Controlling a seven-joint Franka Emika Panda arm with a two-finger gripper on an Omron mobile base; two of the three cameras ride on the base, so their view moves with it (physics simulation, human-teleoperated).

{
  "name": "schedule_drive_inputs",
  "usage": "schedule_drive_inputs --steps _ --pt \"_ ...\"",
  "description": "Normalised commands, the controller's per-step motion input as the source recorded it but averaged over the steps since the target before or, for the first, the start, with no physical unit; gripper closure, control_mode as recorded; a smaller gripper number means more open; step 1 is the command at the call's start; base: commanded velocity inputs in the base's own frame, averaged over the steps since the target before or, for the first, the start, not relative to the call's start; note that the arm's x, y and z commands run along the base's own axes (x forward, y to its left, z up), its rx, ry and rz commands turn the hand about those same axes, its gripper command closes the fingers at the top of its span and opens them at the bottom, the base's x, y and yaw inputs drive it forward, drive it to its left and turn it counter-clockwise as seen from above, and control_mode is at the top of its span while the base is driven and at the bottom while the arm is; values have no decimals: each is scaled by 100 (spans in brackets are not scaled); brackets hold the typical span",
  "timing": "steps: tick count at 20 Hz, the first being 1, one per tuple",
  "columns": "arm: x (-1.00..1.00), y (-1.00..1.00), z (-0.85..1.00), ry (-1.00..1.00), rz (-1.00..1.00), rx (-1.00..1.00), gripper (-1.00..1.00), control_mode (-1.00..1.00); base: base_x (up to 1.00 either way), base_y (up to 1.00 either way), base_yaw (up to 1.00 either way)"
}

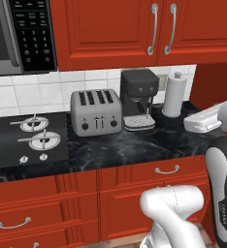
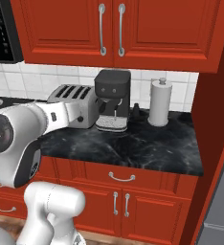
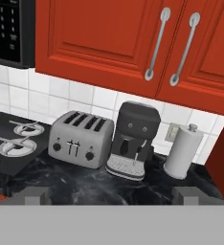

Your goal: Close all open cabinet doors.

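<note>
Two upper cabinet doors, the left one (image 3: 99, 38) and the right one (image 3: 212, 52), hang above the counter, glossy red with curved silver bar handles meeting at the middle. Both look flush with their frame, as they also do in the left base view (image 1: 105, 29) and the right base view (image 2: 61, 24). Under the counter a pair of lower cabinet doors (image 2: 97, 208) also sits flush. My gripper (image 3: 111, 195) is open and holds nothing. It hangs in front of the counter, well back from the upper doors and pointing towards them.
On the black marble counter (image 1: 135, 150) stand a silver toaster (image 1: 96, 112), a dark coffee machine (image 1: 138, 97) and a paper towel roll (image 1: 174, 94). A stove (image 1: 28, 140) lies at left under a microwave (image 1: 18, 34). A tall red side panel (image 2: 214, 119) bounds the right.
</note>
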Motion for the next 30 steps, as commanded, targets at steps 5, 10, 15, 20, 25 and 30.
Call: schedule_drive_inputs --steps 5,10,15,20,25,30 --pt "2 0 0 0 0 0 -100 -100 0 0 0" --pt "3 0 0 0 0 0 -100 100 -2 0 0" --pt "0 0 0 0 0 0 -100 100 -25 31 0" --pt "0 0 0 0 0 0 -100 100 -38 52 0" --pt "0 0 0 0 0 0 -100 100 -35 55 0" --pt "0 0 0 0 0 0 -100 100 -25 81 0"
